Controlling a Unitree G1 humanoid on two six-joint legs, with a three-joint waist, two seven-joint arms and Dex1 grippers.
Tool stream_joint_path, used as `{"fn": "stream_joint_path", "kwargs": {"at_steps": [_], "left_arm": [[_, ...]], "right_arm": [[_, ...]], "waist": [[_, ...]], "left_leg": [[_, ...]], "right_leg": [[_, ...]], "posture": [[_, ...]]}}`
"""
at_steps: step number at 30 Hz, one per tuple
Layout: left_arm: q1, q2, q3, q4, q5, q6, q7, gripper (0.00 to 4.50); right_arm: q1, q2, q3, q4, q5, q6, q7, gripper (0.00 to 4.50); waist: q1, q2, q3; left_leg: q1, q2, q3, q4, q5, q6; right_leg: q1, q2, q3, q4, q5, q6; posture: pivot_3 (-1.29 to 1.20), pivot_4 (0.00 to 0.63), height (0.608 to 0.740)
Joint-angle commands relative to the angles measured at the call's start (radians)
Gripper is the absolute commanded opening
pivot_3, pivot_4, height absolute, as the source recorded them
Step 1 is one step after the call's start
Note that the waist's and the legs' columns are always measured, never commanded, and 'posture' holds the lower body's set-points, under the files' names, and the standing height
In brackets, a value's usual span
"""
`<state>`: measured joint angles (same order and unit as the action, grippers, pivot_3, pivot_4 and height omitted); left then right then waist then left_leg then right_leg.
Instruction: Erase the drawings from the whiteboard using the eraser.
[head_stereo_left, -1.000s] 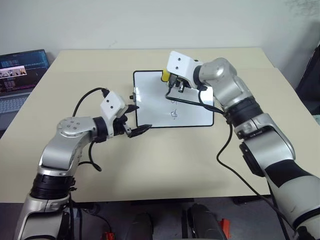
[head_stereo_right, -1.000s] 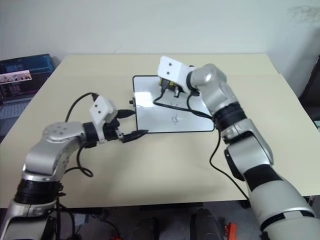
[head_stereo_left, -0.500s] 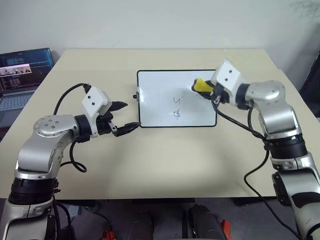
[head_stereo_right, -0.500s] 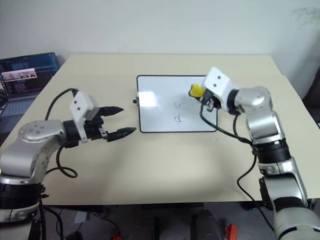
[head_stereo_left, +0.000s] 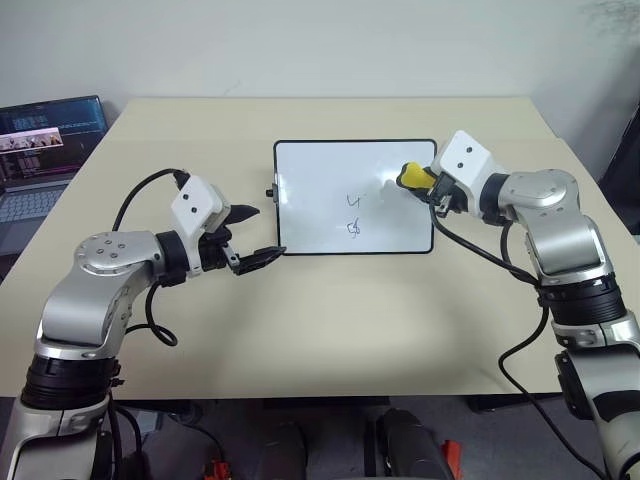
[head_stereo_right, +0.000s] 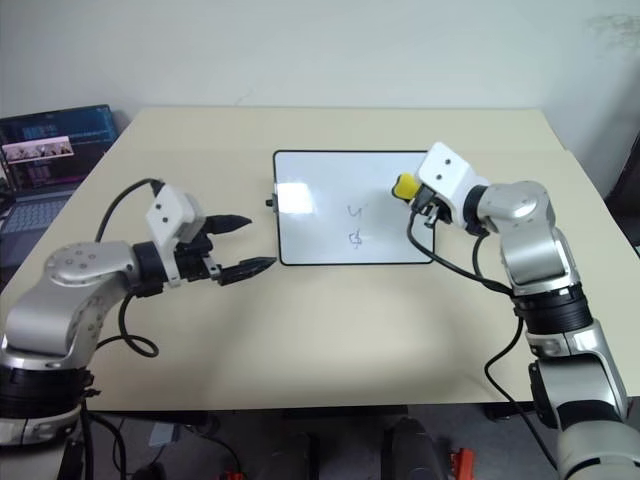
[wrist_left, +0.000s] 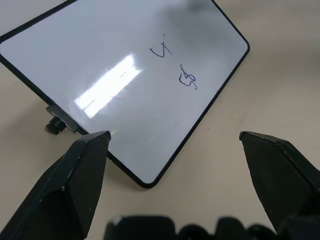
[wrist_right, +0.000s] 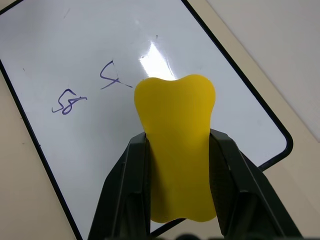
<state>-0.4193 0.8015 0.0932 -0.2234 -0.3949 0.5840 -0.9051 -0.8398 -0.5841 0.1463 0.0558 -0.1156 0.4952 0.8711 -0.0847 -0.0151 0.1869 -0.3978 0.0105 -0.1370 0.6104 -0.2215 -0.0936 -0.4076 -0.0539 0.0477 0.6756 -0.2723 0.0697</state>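
Note:
The whiteboard (head_stereo_left: 320, 170) lies flat in the middle of the tan table, black-framed and glossy. Two drawings remain near its centre: a "4"-like mark (head_stereo_left: 353, 201) and, nearer to me, a "$"-like squiggle (head_stereo_left: 353, 228). My right gripper (head_stereo_left: 422, 184) is shut on the yellow eraser (head_stereo_left: 410, 177) over the board's right edge, to the right of the marks. In the right wrist view the eraser (wrist_right: 175, 105) sits between the two black fingers (wrist_right: 127, 185). My left gripper (head_stereo_left: 267, 232) is open and empty just off the board's near left corner.
An open laptop (head_stereo_left: 40, 140) stands at the table's far left edge. A small black knob (head_stereo_left: 270, 192) sticks out of the board's left side. Bare table (head_stereo_left: 330, 320) stretches between the board and me.
The right gripper carried the eraser from the board's upper middle rightward to its right edge, mostly in the first half second. The view itself also shifted. The left gripper has stayed open by the board's corner.

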Motion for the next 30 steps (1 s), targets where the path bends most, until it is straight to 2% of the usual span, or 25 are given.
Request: {"fn": "stream_joint_path", "kwargs": {"at_steps": [1,4,8,13,17,23,30], "left_arm": [[-0.002,0.009,0.013,-0.037,-0.010,0.003,0.006,4.50],[-0.003,0.003,0.004,-0.037,-0.009,0.005,0.007,4.50],[-0.007,-0.005,-0.037,-0.018,0.021,-0.011,0.010,4.50],[-0.003,-0.029,-0.088,0.000,0.051,-0.041,0.008,4.50],[-0.001,-0.035,-0.094,0.006,0.063,-0.048,0.009,4.50],[0.001,-0.044,-0.086,0.001,0.061,-0.049,0.010,4.50],[0.003,-0.046,-0.080,-0.010,0.057,-0.044,0.019,4.50]], "right_arm": [[-0.024,-0.017,0.001,-0.027,0.007,-0.008,-0.001,1.19],[-0.036,-0.004,0.009,-0.022,0.012,-0.019,-0.006,1.19],[-0.091,0.089,0.060,0.007,-0.003,-0.036,-0.050,1.19],[-0.191,0.231,0.146,0.188,-0.067,-0.093,-0.150,1.19],[-0.264,0.296,0.167,0.358,-0.105,-0.113,-0.227,1.19],[-0.382,0.322,0.256,0.649,-0.248,-0.224,-0.381,1.19],[-0.391,0.352,0.317,0.780,-0.297,-0.291,-0.334,1.18]], "waist": [[0.000,0.000,0.000],[0.000,0.000,0.000],[-0.006,0.000,0.000],[-0.004,0.000,0.000],[0.003,0.000,0.000],[0.000,0.000,0.000],[-0.004,-0.001,-0.001]], "left_leg": [[0.000,0.000,0.000,0.000,0.000,0.000],[0.000,0.000,0.000,0.000,0.000,0.000],[0.000,0.000,0.000,0.000,0.000,0.000],[0.002,0.000,0.000,0.000,0.000,0.000],[0.001,0.000,0.000,0.001,0.000,0.000],[0.001,0.000,0.000,0.000,0.000,0.000],[0.004,0.000,0.000,0.001,0.000,0.000]], "right_leg": [[0.000,0.000,0.000,0.000,0.000,0.000],[0.000,0.000,0.000,0.000,0.000,0.000],[0.000,0.000,0.000,0.000,0.000,0.000],[0.000,0.000,0.001,0.002,0.000,0.000],[0.000,0.000,0.000,0.002,0.000,0.000],[0.000,0.000,0.000,0.002,0.000,0.000],[0.002,0.000,0.001,0.004,0.000,0.000]], "posture": [[0.00,0.150,0.740],[0.00,0.150,0.740],[0.00,0.150,0.740],[0.00,0.150,0.740],[0.00,0.150,0.740],[0.00,0.150,0.740],[0.00,0.150,0.740]]}}
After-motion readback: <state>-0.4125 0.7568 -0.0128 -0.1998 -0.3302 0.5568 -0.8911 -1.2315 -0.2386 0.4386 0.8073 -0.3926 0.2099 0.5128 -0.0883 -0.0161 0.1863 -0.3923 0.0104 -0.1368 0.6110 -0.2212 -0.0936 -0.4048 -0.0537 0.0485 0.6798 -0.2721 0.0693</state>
